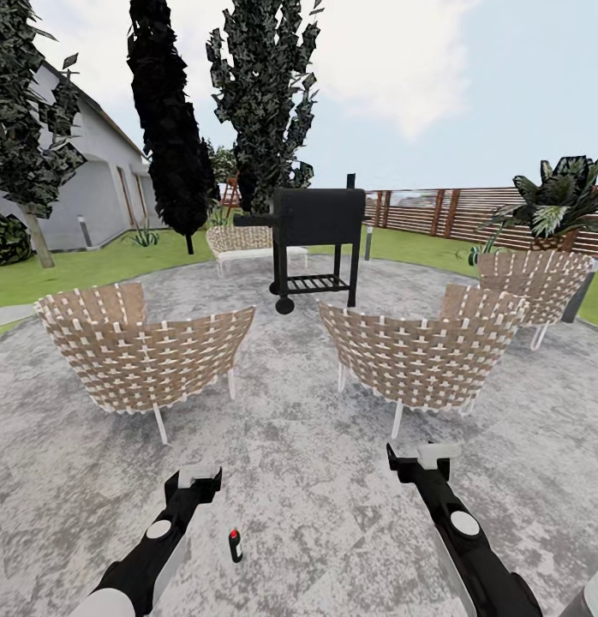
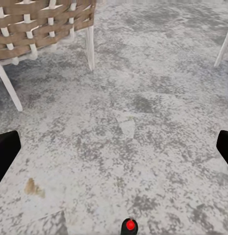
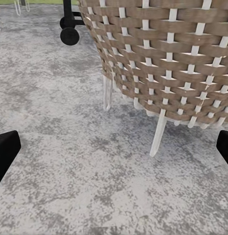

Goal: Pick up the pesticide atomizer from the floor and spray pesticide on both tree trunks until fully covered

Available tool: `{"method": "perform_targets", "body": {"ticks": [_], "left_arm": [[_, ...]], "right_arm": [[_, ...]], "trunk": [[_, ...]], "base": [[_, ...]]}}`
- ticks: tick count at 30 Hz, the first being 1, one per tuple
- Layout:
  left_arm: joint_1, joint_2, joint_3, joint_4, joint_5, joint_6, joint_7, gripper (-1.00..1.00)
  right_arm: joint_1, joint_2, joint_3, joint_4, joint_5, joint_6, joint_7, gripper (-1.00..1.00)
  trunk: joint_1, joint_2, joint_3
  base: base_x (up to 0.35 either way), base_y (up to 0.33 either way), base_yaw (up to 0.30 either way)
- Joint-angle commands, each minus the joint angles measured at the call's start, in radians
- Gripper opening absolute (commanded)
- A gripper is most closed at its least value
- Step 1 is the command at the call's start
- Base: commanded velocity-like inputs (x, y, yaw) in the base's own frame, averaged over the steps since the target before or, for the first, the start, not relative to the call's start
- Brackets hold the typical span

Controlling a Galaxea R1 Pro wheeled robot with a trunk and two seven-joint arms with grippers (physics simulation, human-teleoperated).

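Observation:
The pesticide atomizer [image 1: 236, 545], a small black bottle with a red top, lies on the grey patio floor between my two arms, close to my base. In the left wrist view the atomizer [image 2: 129, 226] sits just short of the open fingers [image 2: 6, 152]. My left gripper [image 1: 199, 474] hovers open a little beyond and left of it. My right gripper [image 1: 419, 454] is open and empty, facing a woven chair [image 3: 167, 58]. A tree [image 1: 25, 120] with a leaning grey-brown trunk [image 1: 38, 236] stands far left on the lawn. Another tall dark-green tree [image 1: 265, 94] rises behind the grill, its trunk hidden.
Two woven chairs [image 1: 149, 356] [image 1: 415, 356] stand close ahead, with a third chair [image 1: 539, 283] and a potted plant [image 1: 560, 201] at the right. A black grill [image 1: 316, 240] and bench [image 1: 243, 240] sit beyond. A narrow black-leaved tree [image 1: 170, 128], house [image 1: 102, 184] and slat fence [image 1: 470, 210] ring the lawn.

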Motion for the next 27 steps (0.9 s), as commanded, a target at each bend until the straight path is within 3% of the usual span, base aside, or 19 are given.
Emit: {"method": "perform_targets", "body": {"ticks": [1,17,27], "left_arm": [[0.000,0.000,0.000,0.001,0.000,0.000,0.000,1.00],[0.000,0.000,0.011,0.012,0.000,0.002,0.001,1.00],[0.000,0.000,0.011,0.015,-0.001,0.001,0.002,1.00]], "right_arm": [[0.000,0.000,0.000,0.000,0.000,0.000,0.000,1.00],[0.000,0.002,-0.001,-0.001,0.000,0.000,0.000,1.00],[0.000,0.002,-0.003,-0.002,0.000,0.000,0.000,1.00]], "trunk": [[0.004,-0.007,-0.003],[0.065,-0.119,-0.054],[0.103,-0.189,-0.098]], "base": [[0.000,0.000,0.000],[0.000,0.000,0.000],[0.000,0.000,0.000]]}}
